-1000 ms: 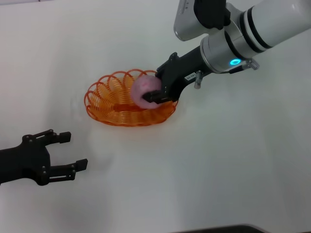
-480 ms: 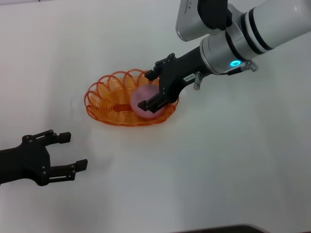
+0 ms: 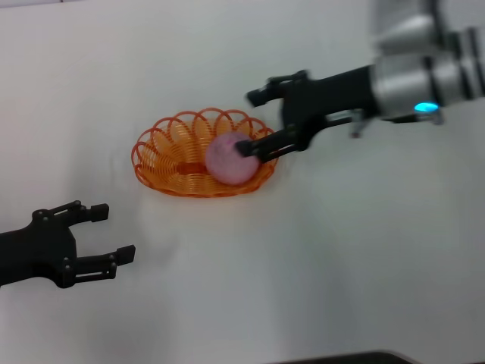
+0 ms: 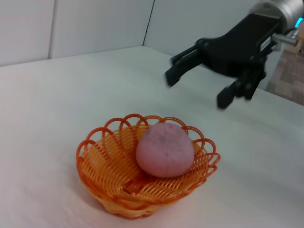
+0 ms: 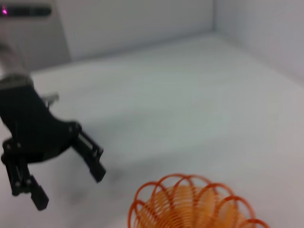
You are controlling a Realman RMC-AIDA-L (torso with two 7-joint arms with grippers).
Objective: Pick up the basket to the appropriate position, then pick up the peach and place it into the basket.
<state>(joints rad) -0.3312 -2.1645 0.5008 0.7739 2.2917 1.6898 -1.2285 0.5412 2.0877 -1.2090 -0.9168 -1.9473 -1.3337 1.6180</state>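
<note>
glossy orange plastic wire basket (image 4: 118, 185), matt mottled pink peach (image 4: 165, 150), smooth matt white table (image 3: 341, 250)

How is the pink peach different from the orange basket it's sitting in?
The peach is pink, while the basket is orange. The peach is a solid round ball; the basket is an open bowl of thin wires with a looped rim you can see through. The peach is smaller and fits inside the wider basket. The peach sits free in the basket and the basket on the white table, since the open right gripper is holding neither.
</note>
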